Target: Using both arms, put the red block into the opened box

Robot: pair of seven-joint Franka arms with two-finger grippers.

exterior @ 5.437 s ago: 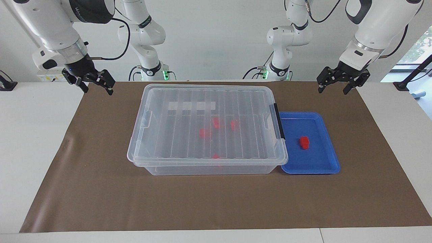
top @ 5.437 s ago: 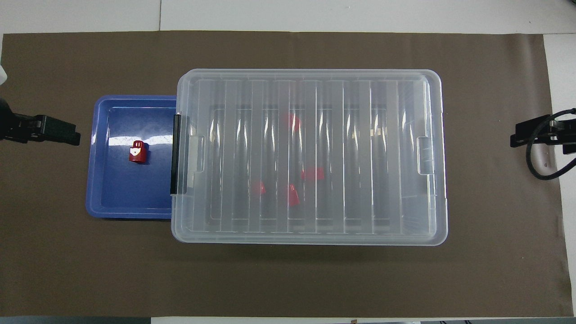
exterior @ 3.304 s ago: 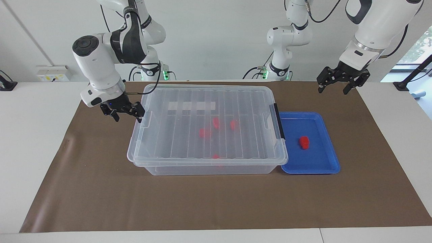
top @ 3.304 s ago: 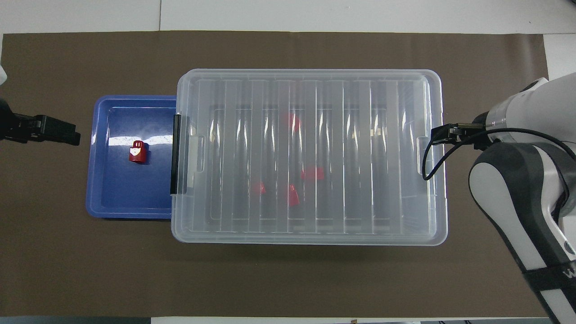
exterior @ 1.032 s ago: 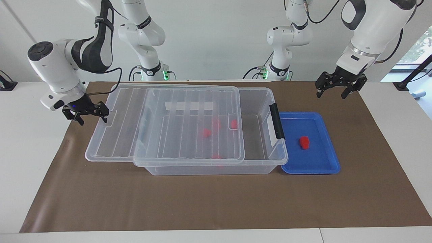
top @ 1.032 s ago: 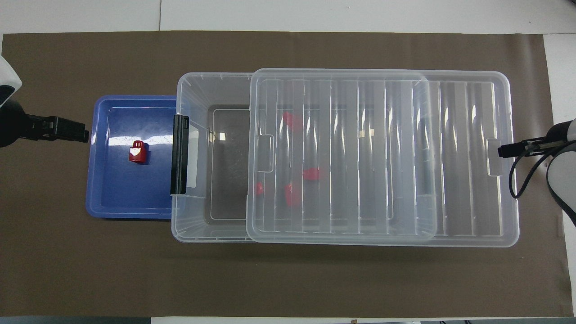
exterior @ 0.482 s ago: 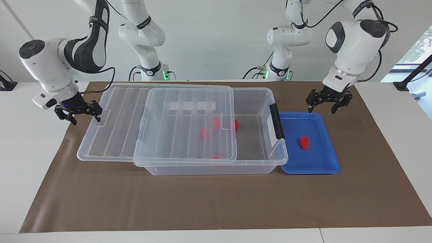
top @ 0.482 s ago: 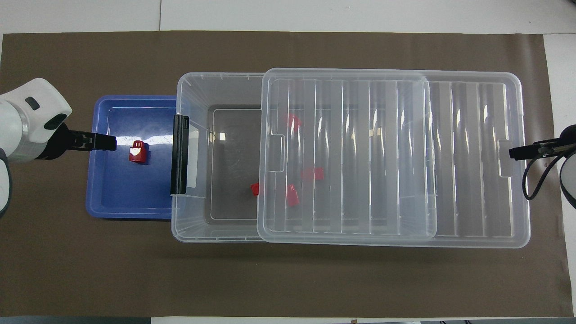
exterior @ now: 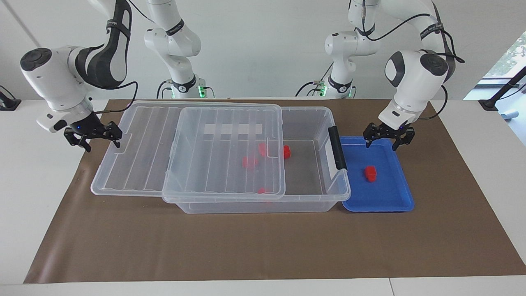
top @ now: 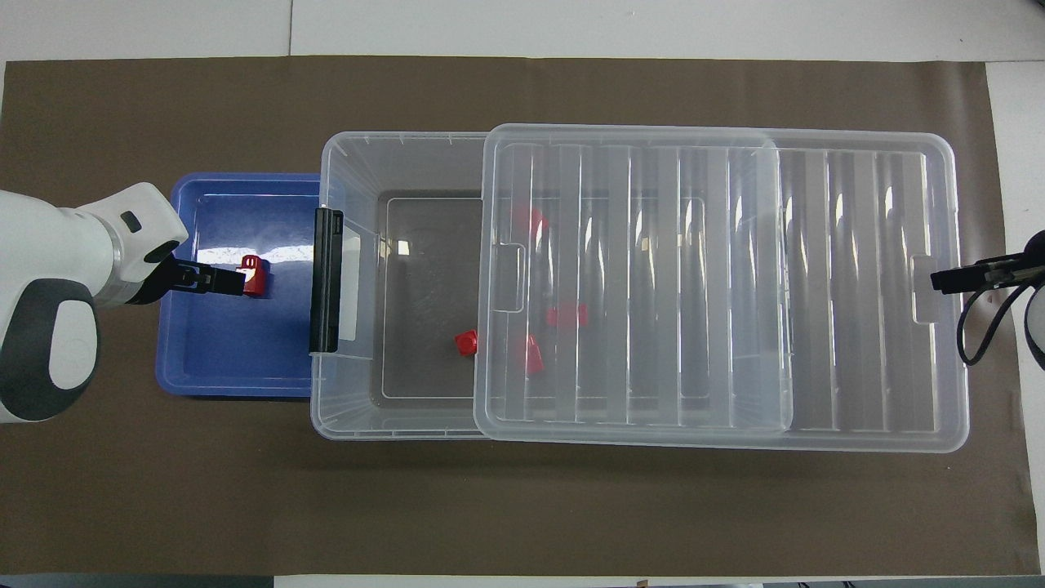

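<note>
No readable text anywhere on the table.
The box (exterior: 316, 123) carries a white label strip (exterior: 233, 129), seen through the clear lid (exterior: 135, 156), but it looks blank from the facing view. A small white marking sits on top of the red block (top: 254, 276) in the blue tray (top: 237, 367), too small to make out.

Blue tray (exterior: 394, 203), brown mat (exterior: 263, 246), white tabletop (exterior: 41, 164)

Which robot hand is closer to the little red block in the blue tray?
Left. The left end effector is over the blue tray, above the red block. The right end effector is at the lid's end.
</note>
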